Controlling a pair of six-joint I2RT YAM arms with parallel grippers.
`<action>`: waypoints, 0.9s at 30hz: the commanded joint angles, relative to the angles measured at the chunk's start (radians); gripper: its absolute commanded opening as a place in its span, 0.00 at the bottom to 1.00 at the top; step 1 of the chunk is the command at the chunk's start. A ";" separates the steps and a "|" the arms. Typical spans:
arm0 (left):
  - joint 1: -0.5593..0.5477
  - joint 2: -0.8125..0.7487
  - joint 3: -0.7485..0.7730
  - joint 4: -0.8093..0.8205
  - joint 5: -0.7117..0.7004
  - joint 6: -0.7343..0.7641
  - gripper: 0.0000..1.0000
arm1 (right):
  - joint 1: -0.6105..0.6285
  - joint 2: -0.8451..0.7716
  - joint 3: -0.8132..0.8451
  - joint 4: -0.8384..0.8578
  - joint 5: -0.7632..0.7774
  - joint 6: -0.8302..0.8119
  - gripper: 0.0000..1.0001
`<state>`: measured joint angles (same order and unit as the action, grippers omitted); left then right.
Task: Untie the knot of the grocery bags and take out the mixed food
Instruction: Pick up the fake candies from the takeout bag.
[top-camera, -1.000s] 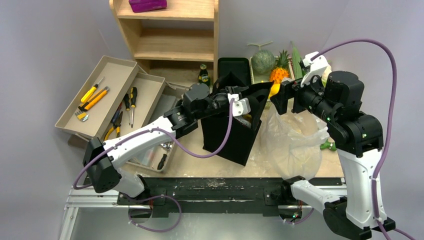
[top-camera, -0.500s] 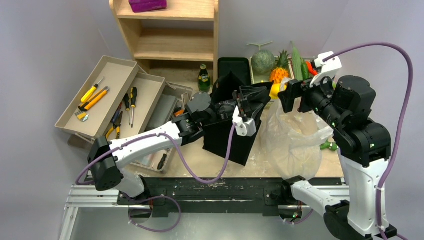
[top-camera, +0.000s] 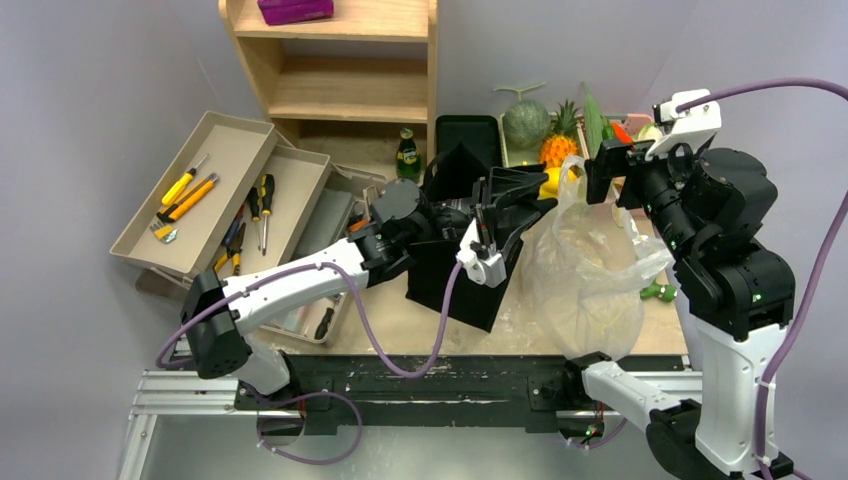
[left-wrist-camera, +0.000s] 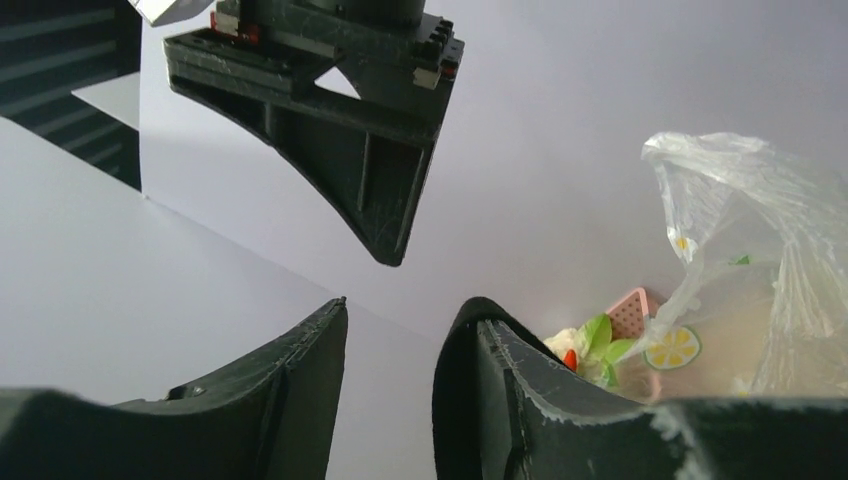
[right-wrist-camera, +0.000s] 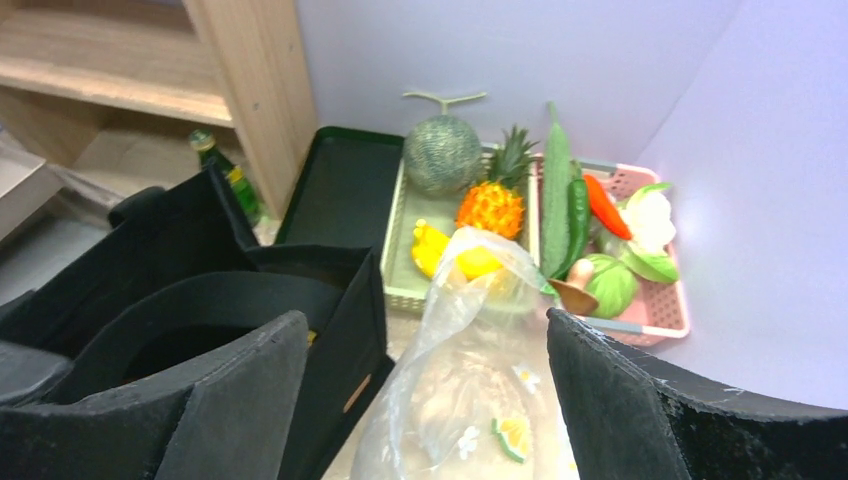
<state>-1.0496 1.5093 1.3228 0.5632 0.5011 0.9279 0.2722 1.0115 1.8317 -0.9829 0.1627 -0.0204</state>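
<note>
Left jaws now parted, empty, at the black bag (top-camera: 450, 285); right jaws, spread wide, have drawn rightward.

Your worktop (top-camera: 395, 328) carries the black cloth bag (top-camera: 452, 288) near its middle. Just right of that bag slumps the clear plastic bag (top-camera: 585, 290). Behind the bag stand a flat black tray (top-camera: 466, 130), a green bottle (top-camera: 407, 150) and a wooden shelf (top-camera: 345, 95). Behind-right sit a green basket (right-wrist-camera: 398, 240) and a pink basket (right-wrist-camera: 662, 325), and to its left lie tan tool trays (top-camera: 230, 150).

Thin crinkly see-through plastic bag (top-camera: 585, 275), matt black cloth bag (top-camera: 478, 300), pale smooth wood shelf (top-camera: 345, 95)
</note>
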 joint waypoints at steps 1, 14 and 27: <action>-0.006 0.034 0.103 0.080 0.137 0.013 0.48 | -0.011 -0.007 0.008 0.069 0.107 -0.035 0.87; -0.038 0.226 0.300 -0.189 0.502 -0.105 0.59 | -0.043 -0.039 -0.045 0.106 0.254 -0.067 0.90; -0.076 0.291 0.273 -0.871 0.568 0.409 0.63 | -0.050 -0.070 -0.102 -0.019 -0.250 0.005 0.84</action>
<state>-1.1156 1.7840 1.5852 0.0006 1.0008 1.0954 0.2268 0.9436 1.7462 -0.9550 0.1955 -0.0578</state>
